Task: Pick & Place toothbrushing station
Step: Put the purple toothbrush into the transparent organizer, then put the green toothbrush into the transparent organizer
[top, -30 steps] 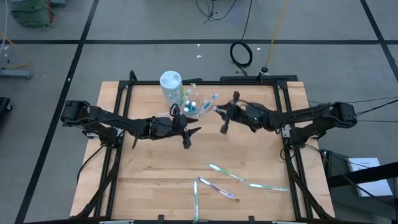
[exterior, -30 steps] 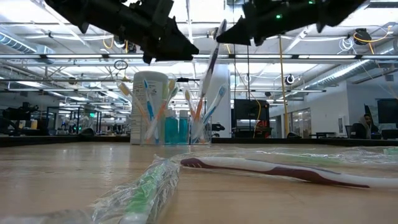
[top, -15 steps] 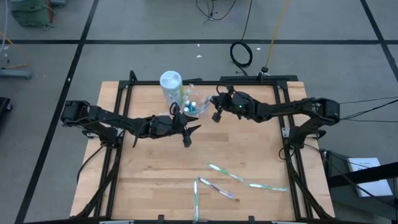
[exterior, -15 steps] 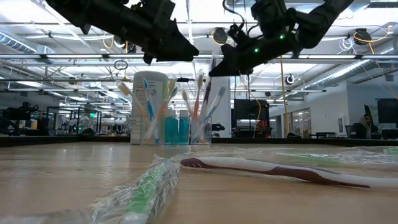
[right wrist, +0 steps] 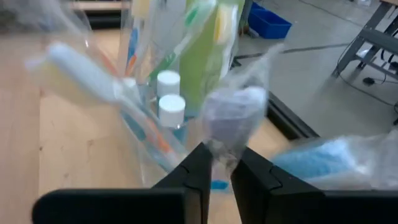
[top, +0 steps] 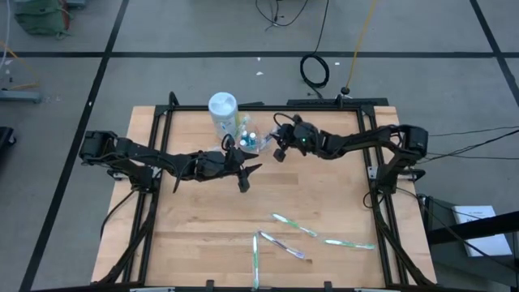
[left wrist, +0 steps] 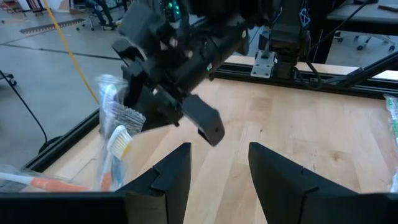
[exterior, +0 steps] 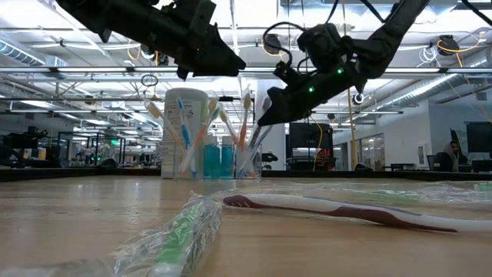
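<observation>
A clear holder (top: 247, 136) full of toothbrushes stands at the table's far middle, next to a white cylinder (top: 223, 109). Small blue bottles (exterior: 217, 160) with white caps stand inside it. My right gripper (top: 278, 150) hangs at the holder's right side, shut on a wrapped toothbrush (right wrist: 235, 115). My left gripper (top: 247, 177) waits open, just on the near side of the holder, with nothing between its fingers (left wrist: 171, 171). Several more wrapped toothbrushes (top: 292, 225) lie flat on the table's near half. My right gripper pinches the wrapped toothbrush between its two fingers, on the plastic wrap just below the head (right wrist: 225, 152). The fingers come from the table's right, slanting a little downward. The head stands up above the fingers. Its lower part goes down among the brushes in the holder (exterior: 257, 142).
A wrapped green toothbrush (exterior: 184, 231) and a dark red one (exterior: 338, 209) lie close to the low camera. Black frame rails (top: 154, 162) run along the table's sides. Bare wood lies between the holder and the loose brushes.
My right gripper has gone toward the table's left and down, up to the holder, tipping as it went. The wrapped toothbrush it carries, which hung above the holder's right part, now stands with its lower part among the brushes inside.
</observation>
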`<control>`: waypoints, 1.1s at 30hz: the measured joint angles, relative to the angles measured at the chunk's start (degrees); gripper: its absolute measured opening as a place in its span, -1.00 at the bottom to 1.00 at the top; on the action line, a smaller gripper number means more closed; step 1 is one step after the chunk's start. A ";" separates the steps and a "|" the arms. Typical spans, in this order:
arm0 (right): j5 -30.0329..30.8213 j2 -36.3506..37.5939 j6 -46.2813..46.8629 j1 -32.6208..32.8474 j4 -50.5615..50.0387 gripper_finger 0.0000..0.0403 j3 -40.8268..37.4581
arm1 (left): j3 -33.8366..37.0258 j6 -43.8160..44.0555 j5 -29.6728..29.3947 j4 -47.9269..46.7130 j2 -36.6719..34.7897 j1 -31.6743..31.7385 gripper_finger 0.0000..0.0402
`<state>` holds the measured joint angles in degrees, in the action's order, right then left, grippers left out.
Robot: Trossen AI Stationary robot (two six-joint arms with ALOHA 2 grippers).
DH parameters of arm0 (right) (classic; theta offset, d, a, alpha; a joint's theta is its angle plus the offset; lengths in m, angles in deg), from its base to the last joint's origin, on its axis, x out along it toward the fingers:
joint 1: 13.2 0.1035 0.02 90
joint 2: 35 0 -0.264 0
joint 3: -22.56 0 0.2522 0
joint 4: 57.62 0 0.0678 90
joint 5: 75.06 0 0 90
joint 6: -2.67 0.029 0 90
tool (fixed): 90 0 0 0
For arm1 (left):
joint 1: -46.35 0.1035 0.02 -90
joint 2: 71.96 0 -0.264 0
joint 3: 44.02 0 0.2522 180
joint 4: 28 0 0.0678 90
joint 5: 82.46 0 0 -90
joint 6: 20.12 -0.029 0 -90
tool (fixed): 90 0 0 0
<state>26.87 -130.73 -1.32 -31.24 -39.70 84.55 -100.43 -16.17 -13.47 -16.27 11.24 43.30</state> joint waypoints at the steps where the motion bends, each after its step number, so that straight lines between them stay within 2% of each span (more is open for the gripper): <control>1: 0.02 -0.32 -0.05 0.00 0.00 -0.74 -0.01 | 0.00 0.00 0.00 0.00 0.00 0.00 -0.19; 6: -0.03 -0.32 -0.11 0.00 0.23 -0.60 -0.02 | 0.00 0.70 0.02 0.01 0.00 0.02 -0.19; 14: -0.02 4.85 -1.78 0.16 -3.31 -0.29 -0.09 | 0.00 0.83 0.09 0.00 0.02 0.01 -0.19; 18: 0.02 9.77 -4.64 0.93 -10.43 -0.22 -0.02 | 0.00 0.88 0.11 -0.04 0.02 0.00 -0.19; 24: -0.03 17.19 0.41 3.62 -22.46 -0.22 -0.07 | 0.02 2.03 0.67 -0.15 0.02 -0.43 -0.19; 28: -0.05 21.14 5.91 6.04 -29.63 -0.24 -0.07 | 0.02 4.11 5.24 -0.35 0.02 -0.44 -0.19; 33: -0.13 24.11 13.56 9.46 -34.07 -0.24 -1.95 | 0.02 9.05 14.94 -0.93 0.04 -0.97 -0.19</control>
<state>26.74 -106.62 12.24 -21.78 -73.77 82.60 -100.41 -7.12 1.46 -17.20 11.28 42.33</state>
